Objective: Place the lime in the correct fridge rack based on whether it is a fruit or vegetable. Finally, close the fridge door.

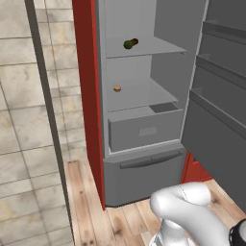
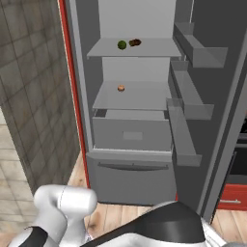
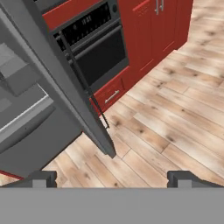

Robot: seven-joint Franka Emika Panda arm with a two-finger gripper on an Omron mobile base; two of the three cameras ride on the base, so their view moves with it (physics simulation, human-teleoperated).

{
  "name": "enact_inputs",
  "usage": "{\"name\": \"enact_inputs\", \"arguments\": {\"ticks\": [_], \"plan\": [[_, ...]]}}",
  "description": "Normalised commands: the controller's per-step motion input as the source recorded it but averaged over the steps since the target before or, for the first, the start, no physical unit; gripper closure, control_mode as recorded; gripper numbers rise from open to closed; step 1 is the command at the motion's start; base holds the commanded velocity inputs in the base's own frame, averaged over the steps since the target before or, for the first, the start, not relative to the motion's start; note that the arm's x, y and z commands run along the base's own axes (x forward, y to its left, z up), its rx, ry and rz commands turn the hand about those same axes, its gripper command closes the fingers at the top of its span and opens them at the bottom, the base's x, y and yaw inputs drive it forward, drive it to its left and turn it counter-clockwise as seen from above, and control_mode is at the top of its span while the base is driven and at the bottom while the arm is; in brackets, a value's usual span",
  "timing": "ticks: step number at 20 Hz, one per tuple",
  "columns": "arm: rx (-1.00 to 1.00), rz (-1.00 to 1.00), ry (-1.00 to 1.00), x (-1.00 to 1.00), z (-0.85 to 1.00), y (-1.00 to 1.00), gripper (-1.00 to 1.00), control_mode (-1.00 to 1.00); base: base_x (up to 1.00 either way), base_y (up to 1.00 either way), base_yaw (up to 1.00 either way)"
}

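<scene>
On the fridge rack (image 1: 158,47), left part: the lime (image 1: 128,44), close to a dark brown lump (image 1: 135,42) at its 2 o'clock in the left base view. In the right base view the lime (image 2: 122,45) sits at 9 o'clock of the lump (image 2: 136,42) on the rack (image 2: 154,48). Lower shelf (image 1: 144,93) carries a small tan-orange item (image 1: 117,88), left of centre. Below it a grey drawer box (image 1: 144,129) is pulled out. Fridge door (image 1: 216,134) stands wide open on the right, door bins (image 2: 185,111) facing inward. Hand view: door edge (image 3: 57,78) runs from 11 o'clock down to centre, oven (image 3: 94,48) and red cabinets (image 3: 153,30) behind it, wood floor (image 3: 175,113) toward 3 o'clock. Gripper (image 3: 112,179) fully open, fingertips (image 3: 41,178) far apart, nothing between them.
</scene>
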Motion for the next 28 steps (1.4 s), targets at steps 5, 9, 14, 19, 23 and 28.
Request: {"name": "enact_inputs", "arguments": {"ticks": [5, 9, 14, 19, 23, 28], "plan": [[0.00, 0.00, 0.00, 0.78, -0.68, -0.36, -1.00, -1.00, 0.00, 0.00, 0.00], [0.00, 0.00, 0.00, 0.95, -0.63, -0.12, -1.00, -1.00, 0.00, 0.00, 0.00], [0.00, 0.00, 0.00, 0.65, -0.40, -0.24, -1.00, -1.00, 0.00, 0.00, 0.00], [0.00, 0.01, 0.00, 0.24, -0.30, -0.65, -1.00, -1.00, 0.00, 0.00, 0.00], [0.00, 0.00, 0.00, 0.56, -0.28, -0.36, -1.00, -1.00, 0.00, 0.00, 0.00], [0.00, 0.00, 0.00, 0.64, -0.35, -0.47, -1.00, -1.00, 0.00, 0.00, 0.00]]}}
